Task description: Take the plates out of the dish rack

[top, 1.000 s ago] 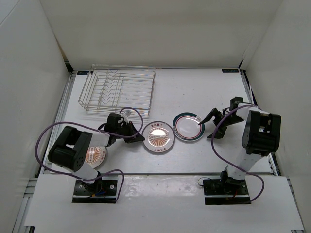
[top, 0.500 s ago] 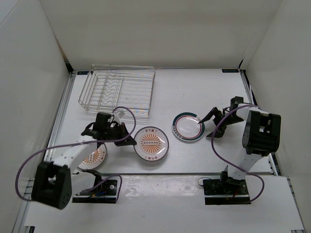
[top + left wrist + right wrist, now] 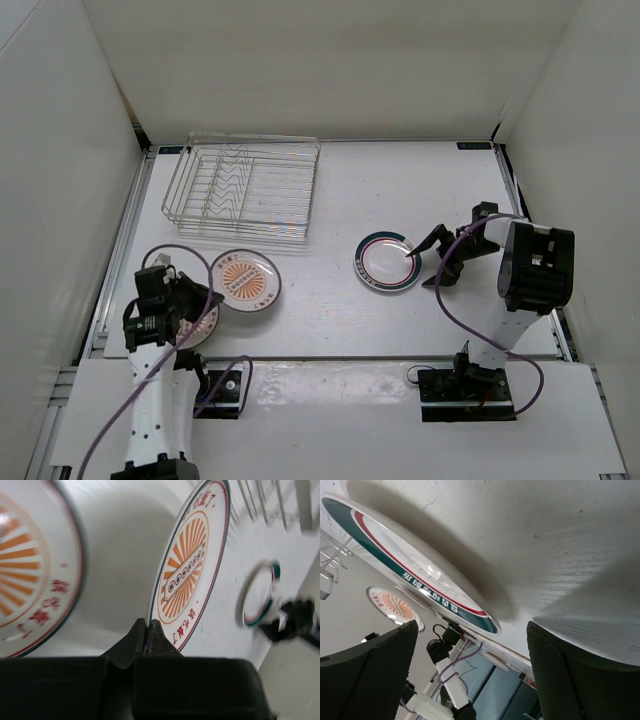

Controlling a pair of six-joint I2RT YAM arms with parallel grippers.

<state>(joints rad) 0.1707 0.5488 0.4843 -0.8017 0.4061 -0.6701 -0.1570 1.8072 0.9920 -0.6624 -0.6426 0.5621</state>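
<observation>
The silver wire dish rack (image 3: 240,190) stands at the back left with no plate in it. My left gripper (image 3: 208,297) (image 3: 148,630) is shut on the rim of a sunburst plate (image 3: 245,280) (image 3: 192,565), which it holds tilted near the table's front left. A second sunburst plate (image 3: 207,325) (image 3: 30,580) lies flat beside it, partly hidden under my left arm. The plate with the green-and-red rim (image 3: 388,262) (image 3: 420,570) lies flat at mid-table. My right gripper (image 3: 425,258) (image 3: 475,645) stands open at that plate's right edge, fingers (image 3: 370,670) wide apart.
White walls close in the table on the left, back and right. Purple cables loop from both arms. The metal front rail (image 3: 330,358) runs along the near edge, with the arm bases in front of it.
My left arm has swung left and back toward the near edge, carrying the sunburst plate from mid-table to the front left. The right arm has stayed put.
</observation>
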